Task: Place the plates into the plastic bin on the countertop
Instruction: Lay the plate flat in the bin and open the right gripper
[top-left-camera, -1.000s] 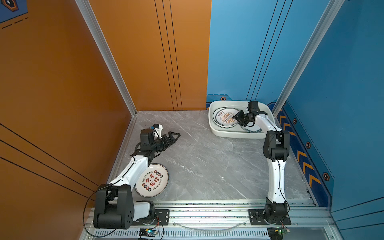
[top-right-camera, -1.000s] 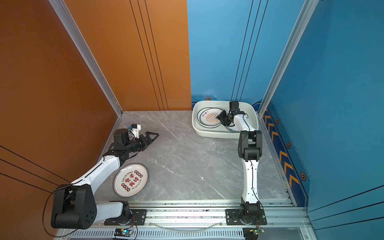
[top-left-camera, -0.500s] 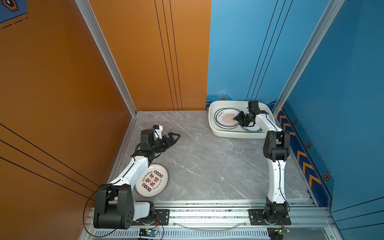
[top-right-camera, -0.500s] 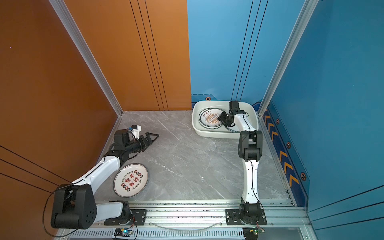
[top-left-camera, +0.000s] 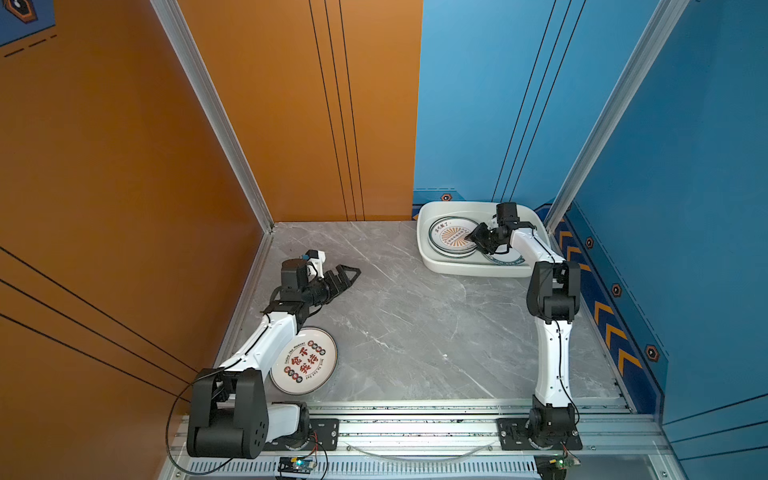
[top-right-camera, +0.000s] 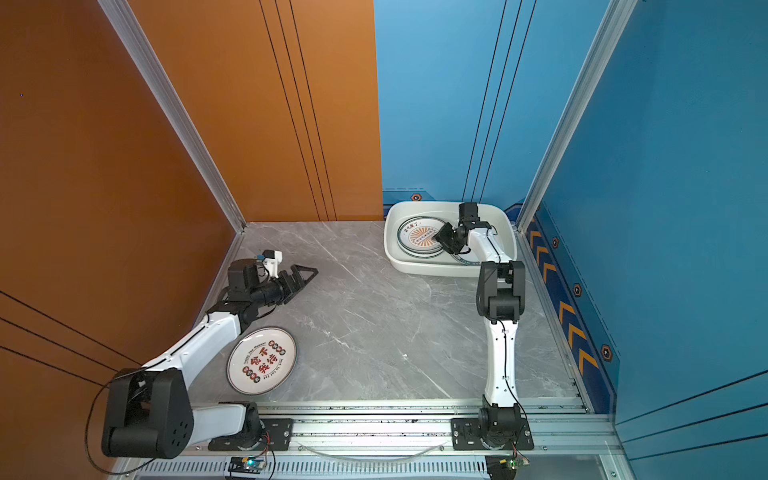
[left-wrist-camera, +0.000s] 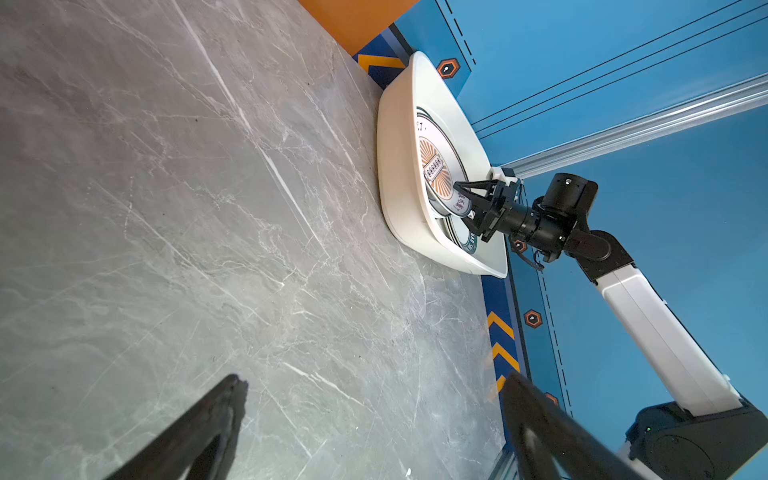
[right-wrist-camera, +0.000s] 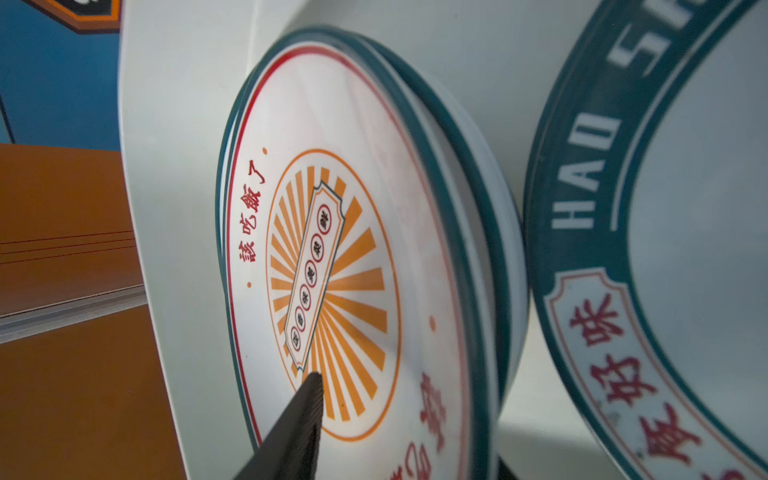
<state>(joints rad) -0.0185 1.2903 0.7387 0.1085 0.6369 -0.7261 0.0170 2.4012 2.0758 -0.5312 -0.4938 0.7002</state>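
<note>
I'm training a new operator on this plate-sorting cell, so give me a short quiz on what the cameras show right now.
1. True or false: the left gripper holds a plate.
2. How many plates lie on the countertop outside the plastic bin?
3. The sunburst plate is: A) on the countertop; B) inside the plastic bin; C) in the left gripper.
Key: 1. False: it is open and empty. 2. One, the red-lettered plate. 3. B.
</note>
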